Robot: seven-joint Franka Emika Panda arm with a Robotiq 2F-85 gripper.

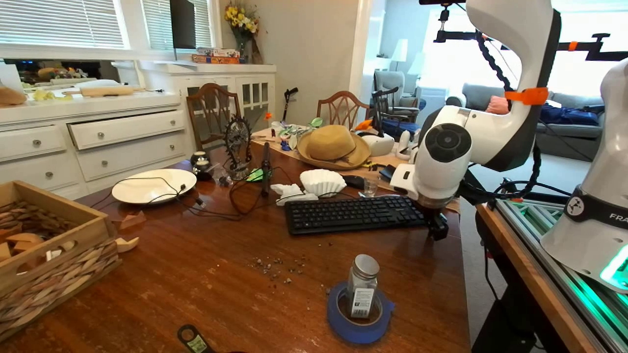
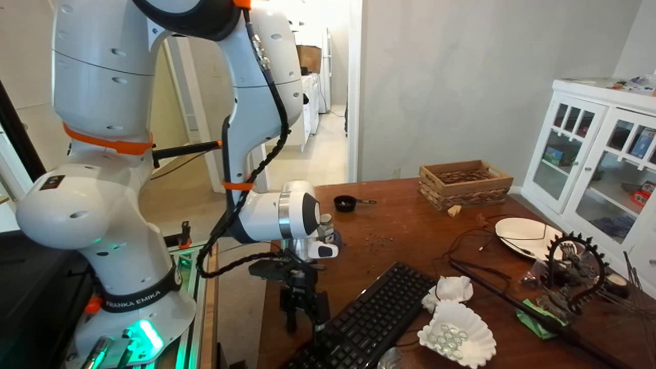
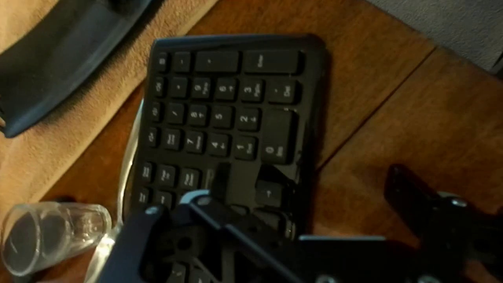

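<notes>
Black gripper (image 3: 309,177) spans the wrist view's lower part, its 2 fingers parted, grasping nothing; the keyboard (image 3: 232,114) fills the centre, a clear glass (image 3: 55,237) lower left. Beads (image 2: 447,339) inside a white scalloped bowl (image 2: 479,335) show only in an exterior view, lower right.

From the wrist cam we've a black plastic keyboard (image 3: 232,118) w/ num. pad mid-view, legends sideways. The black two-finger gripper (image 3: 310,184) sits along the bottom, fingers well apart: one over the kb's arrow-key area, the other over the reddish-brown wood table (image 3: 365,145); we can't tell re: contact. L. of the kb: a clear round cup (image 3: 55,236), next to a shiny pale curved strip (image 3: 125,169), ID unclear. Top L.: a dark curved object (image 3: 67,67) on a tan surface (image 3: 67,125). Top R.: grey textured floor (image 3: 444,23).
</notes>
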